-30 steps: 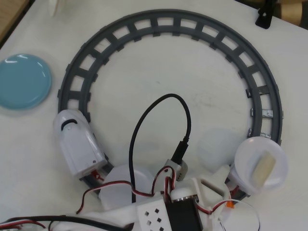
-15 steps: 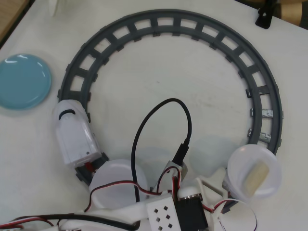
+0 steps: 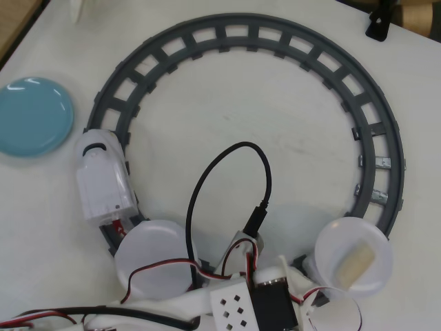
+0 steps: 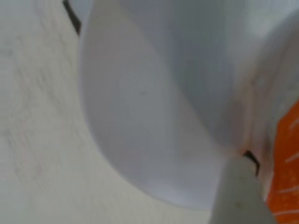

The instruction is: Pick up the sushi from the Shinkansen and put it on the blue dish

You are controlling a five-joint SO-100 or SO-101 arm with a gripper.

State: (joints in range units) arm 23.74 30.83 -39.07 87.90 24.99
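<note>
The Shinkansen stands on the left part of the track in the overhead view, nose toward the blue dish at the far left. Behind it rides an empty white plate. My arm covers the track's bottom middle, and my gripper is hidden beneath it there. The blurred wrist view shows a white plate very close. The orange sushi with white stripes shows at the right edge, just right of one pale finger. The second finger is not visible.
A dark grey circular track rings the table. A white plate at the bottom right carries a pale beige sushi piece. A black cable loops up from the arm, and a black clamp sits at the top right.
The train has run on around the track: the locomotive moved up toward the blue dish, and both visible plates slid left. The arm shifted slightly.
</note>
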